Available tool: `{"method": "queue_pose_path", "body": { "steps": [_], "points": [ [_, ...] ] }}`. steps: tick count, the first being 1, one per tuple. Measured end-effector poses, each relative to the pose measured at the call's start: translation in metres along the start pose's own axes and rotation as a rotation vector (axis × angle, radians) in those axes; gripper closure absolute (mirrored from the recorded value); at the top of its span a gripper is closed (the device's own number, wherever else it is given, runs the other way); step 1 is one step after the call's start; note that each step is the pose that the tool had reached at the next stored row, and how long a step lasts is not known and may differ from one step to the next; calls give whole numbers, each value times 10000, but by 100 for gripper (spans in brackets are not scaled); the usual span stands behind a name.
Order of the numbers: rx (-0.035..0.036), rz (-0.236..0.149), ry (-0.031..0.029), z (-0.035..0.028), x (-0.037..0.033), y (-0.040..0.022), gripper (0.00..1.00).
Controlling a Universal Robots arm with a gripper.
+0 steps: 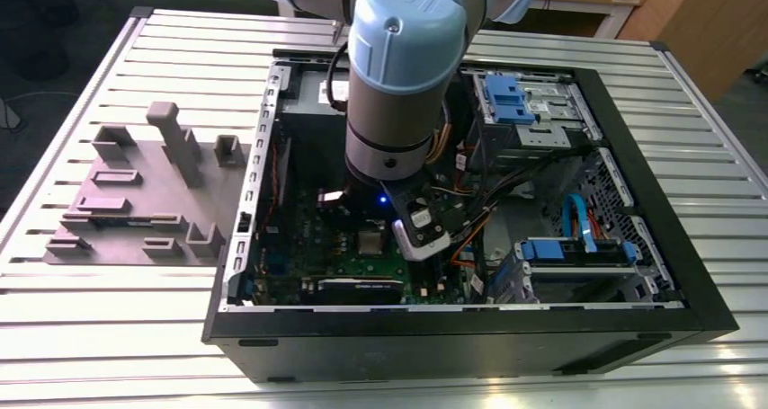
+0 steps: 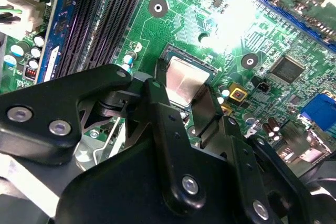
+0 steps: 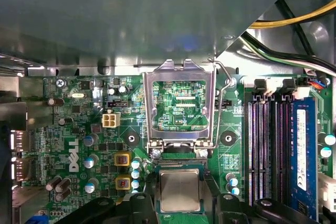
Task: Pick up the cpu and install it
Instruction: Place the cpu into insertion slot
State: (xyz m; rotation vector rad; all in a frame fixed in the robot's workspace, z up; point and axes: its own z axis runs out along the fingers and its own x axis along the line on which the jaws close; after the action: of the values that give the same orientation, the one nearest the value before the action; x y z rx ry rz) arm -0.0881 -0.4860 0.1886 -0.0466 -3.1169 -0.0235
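Observation:
The cpu point(image 3: 180, 190) point(image 2: 184, 80), a flat square chip with a silvery top, lies level in the motherboard socket's black frame. My gripper point(image 3: 180, 205) point(image 2: 185, 98) is right over it. The black fingers point(image 3: 140, 203) point(image 2: 157, 103) press against two opposite edges of the chip, so the gripper is shut on the cpu. The socket's metal load plate point(image 3: 178, 103) stands swung open beside the chip. In the exterior view the arm point(image 1: 390, 85) reaches down into the open computer case point(image 1: 672, 283), over the green motherboard point(image 1: 360, 265).
Black memory slots point(image 3: 273, 145) point(image 2: 105, 19) run alongside the socket. Yellow and black cables point(image 3: 294, 19) cross a corner of the case. A blue drive bay point(image 1: 516, 99) sits at the case's far end. A grey parts fixture point(image 1: 144, 193) stands on the slatted table at the exterior view's left.

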Motion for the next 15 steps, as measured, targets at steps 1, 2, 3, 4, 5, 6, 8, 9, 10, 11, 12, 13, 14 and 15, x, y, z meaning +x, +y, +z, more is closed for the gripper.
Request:
{"method": "queue_pose_path", "body": {
  "steps": [1, 2, 3, 4, 5, 6, 8, 9, 10, 11, 12, 13, 14, 15],
  "points": [
    [-1, 0, 0, 0, 0, 0, 56],
    [-1, 0, 0, 0, 0, 0, 56],
    [-2, 0, 0, 0, 0, 0, 56],
    [-3, 0, 0, 0, 0, 0, 56],
    [-3, 0, 0, 0, 0, 0, 56],
    [-3, 0, 0, 0, 0, 0, 56],
    [-5, 0, 1, 1, 0, 0, 56],
    [-7, 0, -2, 2, 0, 0, 55],
    [-8, 1, 1, 3, 0, 0, 55],
    [-8, 1, -1, 3, 0, 0, 49],
    [-6, 0, -1, 3, 0, 0, 49],
    [-5, 0, -1, 2, 0, 0, 49],
    [-4, 0, 0, 2, -1, 0, 49],
    [-4, 0, 0, 2, -3, 0, 49]
  ]
}}
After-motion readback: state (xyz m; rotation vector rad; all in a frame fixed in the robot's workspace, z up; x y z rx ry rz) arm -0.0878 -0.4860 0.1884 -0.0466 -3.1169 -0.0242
